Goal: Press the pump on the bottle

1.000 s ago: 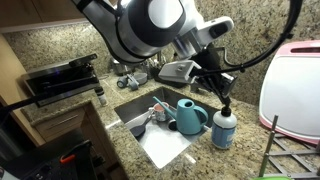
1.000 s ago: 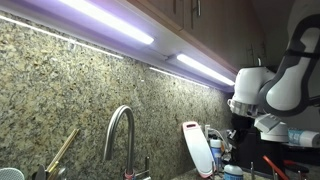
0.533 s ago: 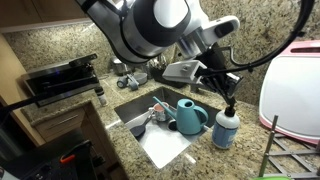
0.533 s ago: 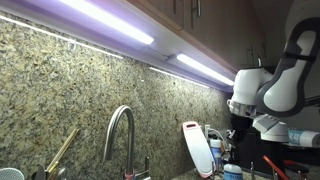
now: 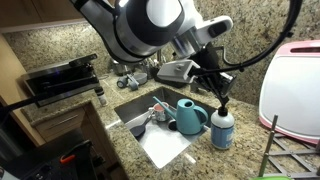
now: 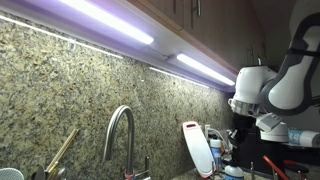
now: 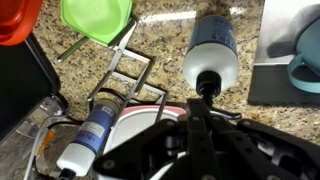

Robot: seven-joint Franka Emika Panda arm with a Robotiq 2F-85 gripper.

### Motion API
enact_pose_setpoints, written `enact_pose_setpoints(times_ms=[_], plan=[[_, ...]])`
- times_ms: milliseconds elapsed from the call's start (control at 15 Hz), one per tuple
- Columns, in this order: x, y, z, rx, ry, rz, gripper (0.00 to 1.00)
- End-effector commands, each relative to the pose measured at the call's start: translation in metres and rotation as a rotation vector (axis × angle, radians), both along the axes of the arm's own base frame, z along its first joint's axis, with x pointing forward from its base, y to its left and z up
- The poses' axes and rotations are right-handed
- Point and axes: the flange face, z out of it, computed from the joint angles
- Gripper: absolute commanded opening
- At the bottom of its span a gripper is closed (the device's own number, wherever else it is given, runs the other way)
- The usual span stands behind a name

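The bottle (image 5: 222, 131) stands on the granite bench (image 5: 245, 157), right of centre in an exterior view. It is just beside a teal watering can (image 5: 190, 116) at the sink's (image 5: 170, 150) edge. The pincer (image 5: 222, 98) sits directly above the pump (image 5: 224, 108), touching it. In the wrist view, its fingers (image 7: 200, 125) are drawn together, gripping nothing, with their tips against the pump near the frame's centre.

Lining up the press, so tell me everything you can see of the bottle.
The bottle is small, pale, translucent-looking plastic with a blue label and a black pump on top. It stands upright on the granite counter beside the sink, next to the teal watering can. The gripper sits at the pump; contact is unclear.
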Motion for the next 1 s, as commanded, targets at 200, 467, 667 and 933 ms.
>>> enact_pose_setpoints(times_ms=[200, 467, 667, 933], plan=[[-0.034, 0.018, 0.023, 0.026, -0.016, 0.06, 0.0], [-0.051, 0.022, 0.028, 0.013, -0.013, 0.111, 0.0], [-0.063, 0.03, 0.024, -0.012, 0.007, 0.175, 0.0], [-0.079, 0.049, 0.014, -0.062, 0.057, 0.321, 0.0]])
